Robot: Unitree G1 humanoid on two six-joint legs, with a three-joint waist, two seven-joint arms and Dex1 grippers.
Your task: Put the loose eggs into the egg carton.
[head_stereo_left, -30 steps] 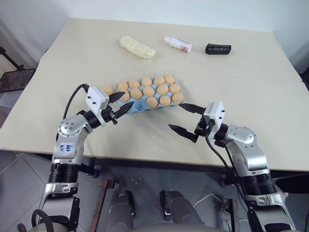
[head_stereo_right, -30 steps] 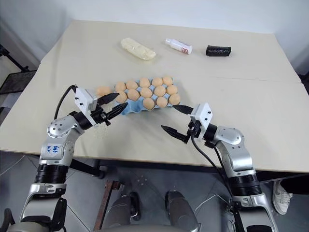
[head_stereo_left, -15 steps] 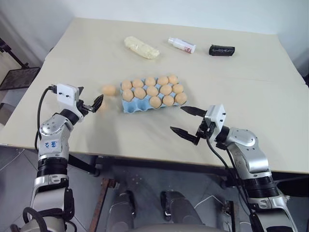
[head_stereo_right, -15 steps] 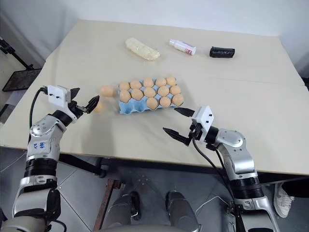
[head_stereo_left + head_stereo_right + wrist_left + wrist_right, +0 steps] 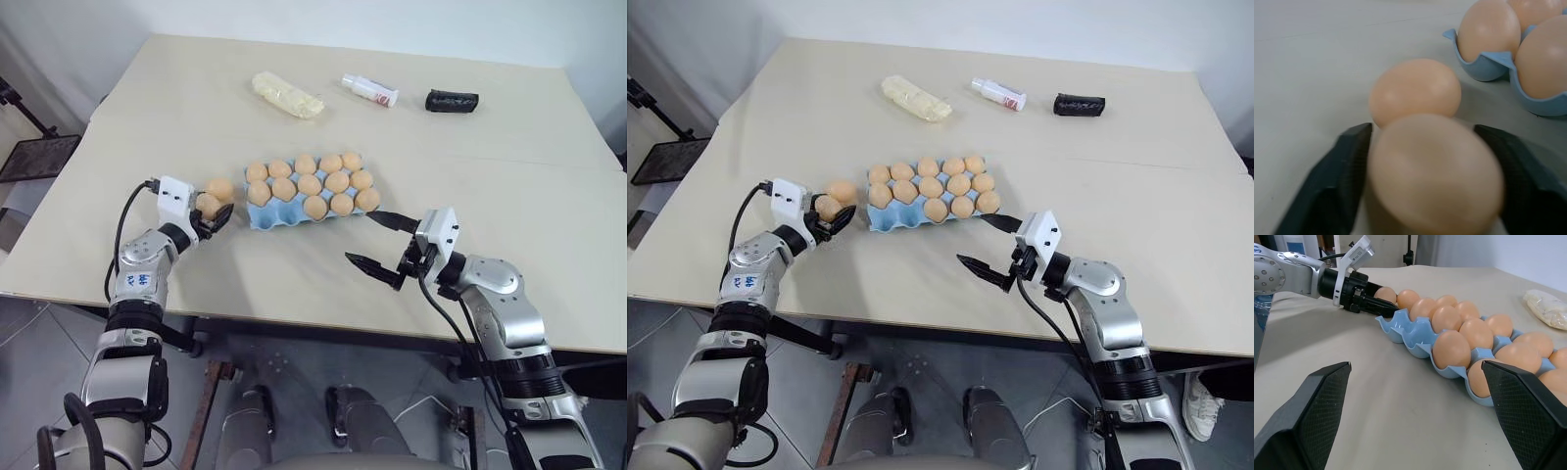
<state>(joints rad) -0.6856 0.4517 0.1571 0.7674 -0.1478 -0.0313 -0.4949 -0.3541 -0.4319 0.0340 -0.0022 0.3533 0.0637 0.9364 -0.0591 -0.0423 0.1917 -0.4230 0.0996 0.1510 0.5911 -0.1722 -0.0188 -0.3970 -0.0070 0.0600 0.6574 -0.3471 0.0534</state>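
We are looking at the egg carton (image 5: 310, 186) lying near the middle of the table (image 5: 509, 147), its cups mostly filled with tan eggs, while the near-left corner cups are showing bare blue. Just off the carton's left end, our left gripper (image 5: 210, 212) is pinching one loose egg (image 5: 1435, 176) between its two black fingers (image 5: 1334, 183), the pads pressing on either side of the shell. A second loose egg (image 5: 220, 188) is sitting on the table just beyond the held one, between it and the carton's left edge, close to the carton but not touching it as far as we can tell.

Off the carton's near-right corner, our right gripper (image 5: 380, 241) is hanging just above the table with its fingers spread wide apart and nothing between them; one fingertip is reaching close to the carton's right end.

Beyond the carton, toward the far side of the table, a pale yellow lumpy bundle (image 5: 286, 96) is lying, and to the right of it a small white bottle (image 5: 370, 91) and a dark rolled object (image 5: 452, 100) are resting, all well apart from the carton.
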